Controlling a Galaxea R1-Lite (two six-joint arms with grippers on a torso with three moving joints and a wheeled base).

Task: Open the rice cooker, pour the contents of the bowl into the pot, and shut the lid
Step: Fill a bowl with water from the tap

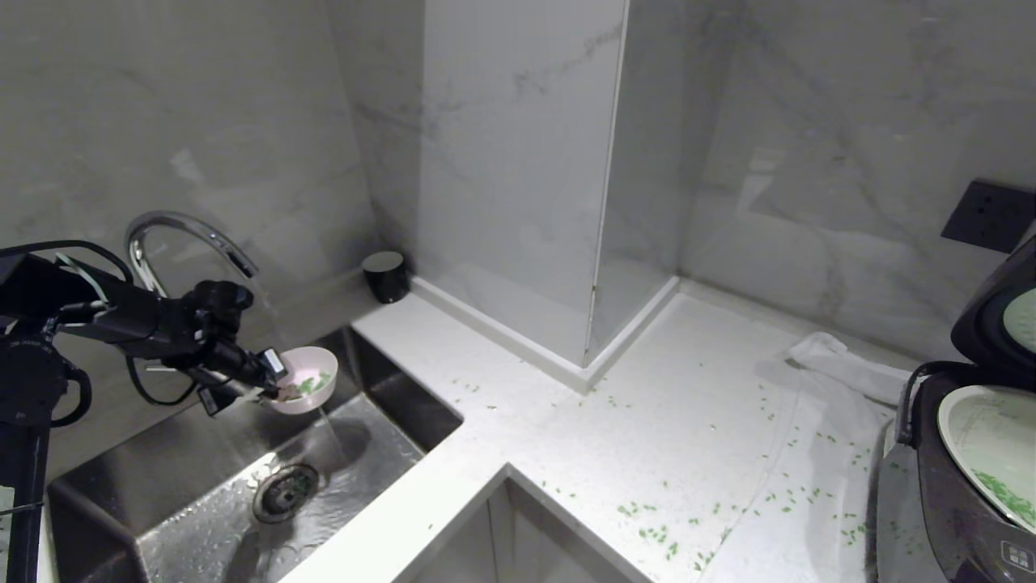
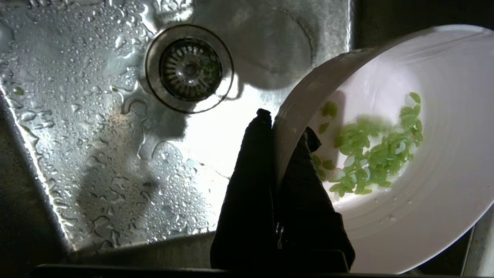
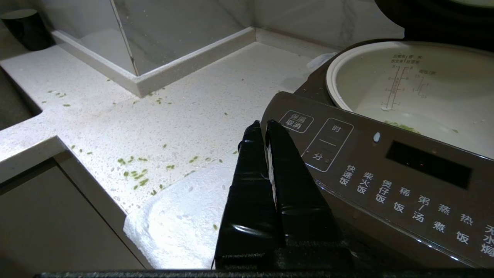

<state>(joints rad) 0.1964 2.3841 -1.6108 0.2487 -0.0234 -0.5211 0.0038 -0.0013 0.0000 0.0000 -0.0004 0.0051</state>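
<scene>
The left gripper (image 1: 271, 380) has its fingers (image 2: 247, 185) pinching the rim of the small pale pink bowl (image 1: 307, 379) with little green bits (image 2: 370, 154) inside, over the wet steel sink (image 1: 202, 518) under the running tap, far from the dark brown-grey rice cooker (image 1: 963, 486) with its lid (image 1: 999, 312) up, so I think the pour comes next and needs a level carry across the white table (image 1: 647, 437) to the pale pot (image 1: 991, 441), while the right gripper (image 3: 262, 133) waits empty, fingers together, by the cooker's front.

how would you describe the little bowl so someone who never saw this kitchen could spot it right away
Start at the wet stainless steel sink under the curved chrome faucet. Above its basin, the left tool pinches the rim of a small round pale pink bowl. It holds bright green chopped bits against a white inside.

Head cam high, wrist cams close
</scene>
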